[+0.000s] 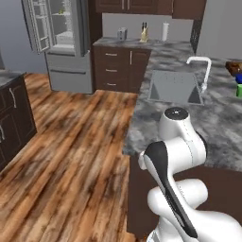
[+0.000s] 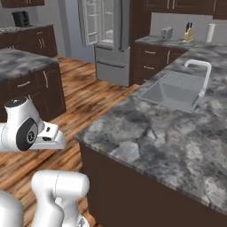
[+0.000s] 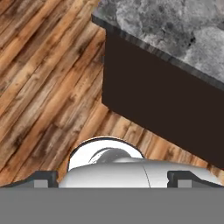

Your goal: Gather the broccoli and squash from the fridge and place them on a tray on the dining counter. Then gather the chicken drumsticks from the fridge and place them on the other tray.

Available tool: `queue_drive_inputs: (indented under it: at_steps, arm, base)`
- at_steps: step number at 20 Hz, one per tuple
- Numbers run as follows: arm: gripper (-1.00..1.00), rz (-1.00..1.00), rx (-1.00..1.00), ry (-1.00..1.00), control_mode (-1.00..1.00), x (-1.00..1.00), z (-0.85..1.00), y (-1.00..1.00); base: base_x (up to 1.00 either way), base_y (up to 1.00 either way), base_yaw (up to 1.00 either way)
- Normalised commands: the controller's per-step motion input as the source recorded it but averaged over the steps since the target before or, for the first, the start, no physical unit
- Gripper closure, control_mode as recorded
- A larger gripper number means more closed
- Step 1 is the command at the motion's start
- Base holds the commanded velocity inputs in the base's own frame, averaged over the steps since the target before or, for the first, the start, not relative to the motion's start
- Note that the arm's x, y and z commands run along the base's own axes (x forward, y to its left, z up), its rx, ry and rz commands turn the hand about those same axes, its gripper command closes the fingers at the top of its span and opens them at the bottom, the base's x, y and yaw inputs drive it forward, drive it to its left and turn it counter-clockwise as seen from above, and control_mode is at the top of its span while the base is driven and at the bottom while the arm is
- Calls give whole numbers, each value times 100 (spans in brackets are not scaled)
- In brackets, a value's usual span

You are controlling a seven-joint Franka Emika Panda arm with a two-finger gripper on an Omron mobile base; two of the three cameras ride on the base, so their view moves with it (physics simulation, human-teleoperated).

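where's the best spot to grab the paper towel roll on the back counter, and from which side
Probably around the middle of the paper towel roll, coming in level from the front, the open floor side. It stands upright as a tall round cylinder, so a sideways pinch across it fits. The wall is close behind, and the knife block stands beside it. It shows small, so this is a rough call.

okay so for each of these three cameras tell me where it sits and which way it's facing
Left base view: behind the arm's left, facing forward across the wooden floor to the open fridge; white arm at lower right.
Right base view: behind the arm's right, facing over the dining counter and sink; arm at lower left.
Hand view: on the hand, looking down at floor and counter base; open gripper at bottom.
Both base views share fridge, sink and faucet.
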Motion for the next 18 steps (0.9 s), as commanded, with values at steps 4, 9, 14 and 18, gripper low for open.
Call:
queue_drive_inputs:
  at_steps: [4,9,14,18]
  arm:
    - [-100,0,0,0,100,0,0,0]
    - [-100,0,0,0,100,0,0,0]
    - [-100,0,0,0,100,0,0,0]
    - [-100,0,0,0,100,0,0,0]
  base:
    - [47,100,-33]
    - [47,100,-32]
    - [61,100,-32]
    - [79,100,-32]
